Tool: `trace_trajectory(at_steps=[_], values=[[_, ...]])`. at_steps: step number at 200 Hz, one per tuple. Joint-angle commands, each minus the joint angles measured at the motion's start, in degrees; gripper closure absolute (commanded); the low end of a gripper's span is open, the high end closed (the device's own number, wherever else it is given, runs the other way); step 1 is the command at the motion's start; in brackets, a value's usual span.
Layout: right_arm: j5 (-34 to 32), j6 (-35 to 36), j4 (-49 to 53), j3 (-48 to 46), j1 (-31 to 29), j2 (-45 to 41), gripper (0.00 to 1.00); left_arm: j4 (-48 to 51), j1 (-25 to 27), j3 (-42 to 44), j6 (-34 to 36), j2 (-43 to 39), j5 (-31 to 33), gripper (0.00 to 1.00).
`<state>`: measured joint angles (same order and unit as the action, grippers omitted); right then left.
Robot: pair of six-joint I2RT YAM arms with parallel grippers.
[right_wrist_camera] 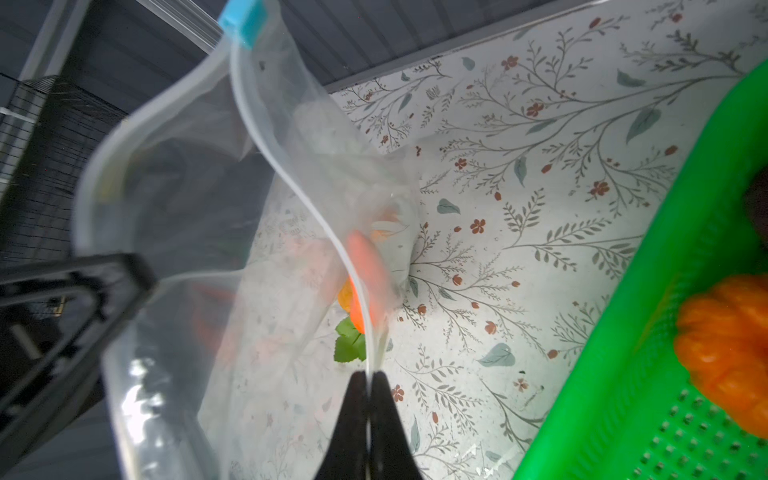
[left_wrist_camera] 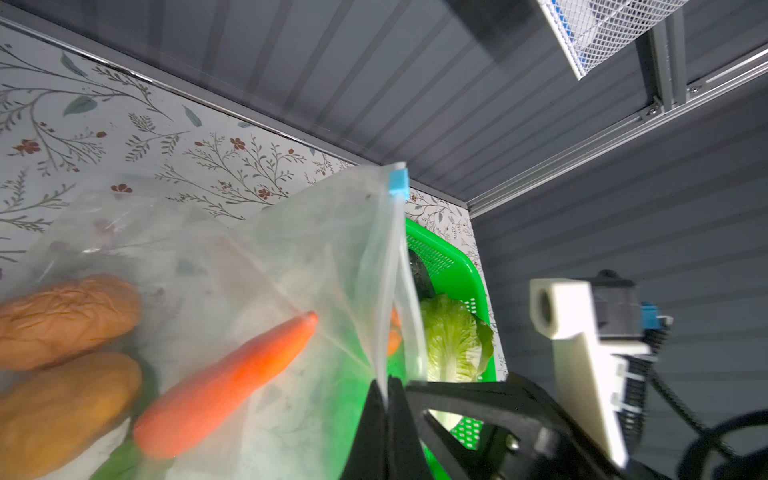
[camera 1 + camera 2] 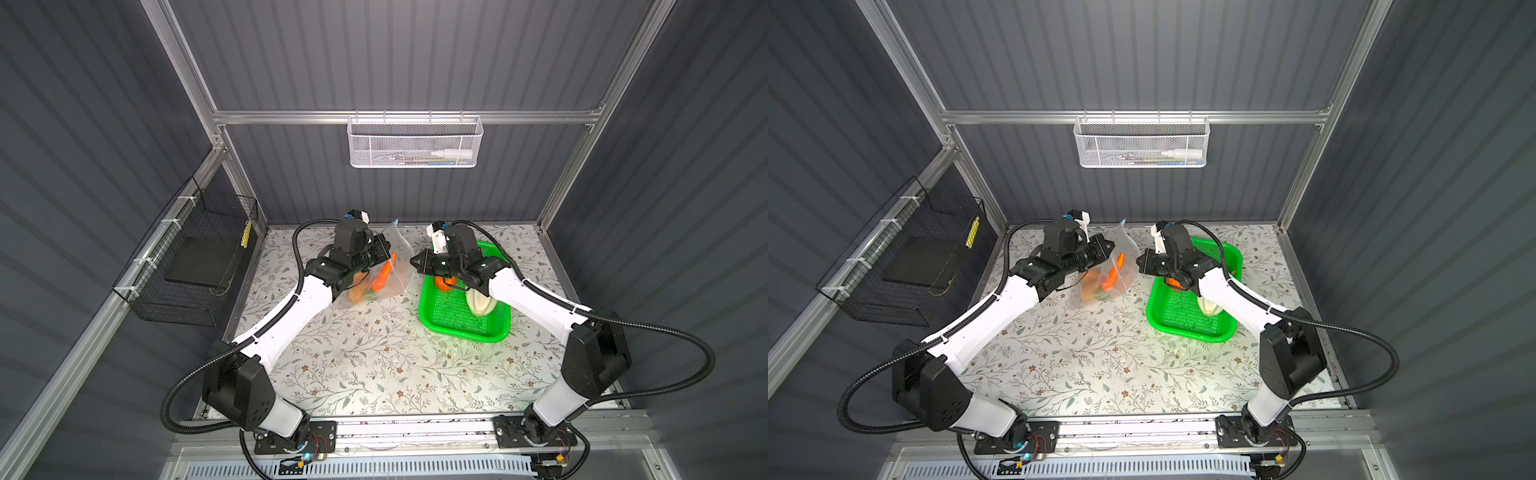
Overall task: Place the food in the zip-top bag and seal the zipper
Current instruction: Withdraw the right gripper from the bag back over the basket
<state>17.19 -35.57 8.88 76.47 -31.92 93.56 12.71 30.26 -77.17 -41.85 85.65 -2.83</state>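
The zip-top bag (image 3: 397, 268) hangs between my two grippers above the back of the table, its mouth spread apart. My left gripper (image 2: 386, 395) is shut on one lip of the mouth, and my right gripper (image 1: 369, 378) is shut on the opposite lip. The light-blue slider tab (image 2: 399, 183) sits at the far end of the zipper (image 1: 291, 166). Inside the bag lie an orange carrot (image 2: 224, 386) and two tan potato-like lumps (image 2: 66, 316). The green basket (image 3: 457, 328) holds the pumpkin (image 1: 727, 349), the napa cabbage (image 3: 480, 305) and a dark eggplant (image 2: 422, 278).
The green basket stands right of the bag, under my right arm. A white mesh basket (image 3: 415, 141) hangs on the rear wall, and a black wire basket (image 3: 195, 257) hangs on the left wall. The floral tabletop (image 3: 374, 353) stretches to the front.
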Motion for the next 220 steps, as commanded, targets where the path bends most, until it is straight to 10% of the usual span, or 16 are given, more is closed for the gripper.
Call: trace_trajectory(at_steps=[1,103,220], values=[[4.1,0.4,0.0,3.5,0.2,-2.4,1.00,2.6,-0.6,-1.7,6.1,-3.1,6.5,1.00],[9.4,4.3,12.3,18.0,-0.7,3.5,0.98,3.7,-0.7,-1.7,20.9,-15.7,27.9,1.00],[9.5,-1.0,3.5,5.2,0.2,5.5,0.90,2.4,-0.7,4.8,15.1,-10.2,16.1,1.00]])
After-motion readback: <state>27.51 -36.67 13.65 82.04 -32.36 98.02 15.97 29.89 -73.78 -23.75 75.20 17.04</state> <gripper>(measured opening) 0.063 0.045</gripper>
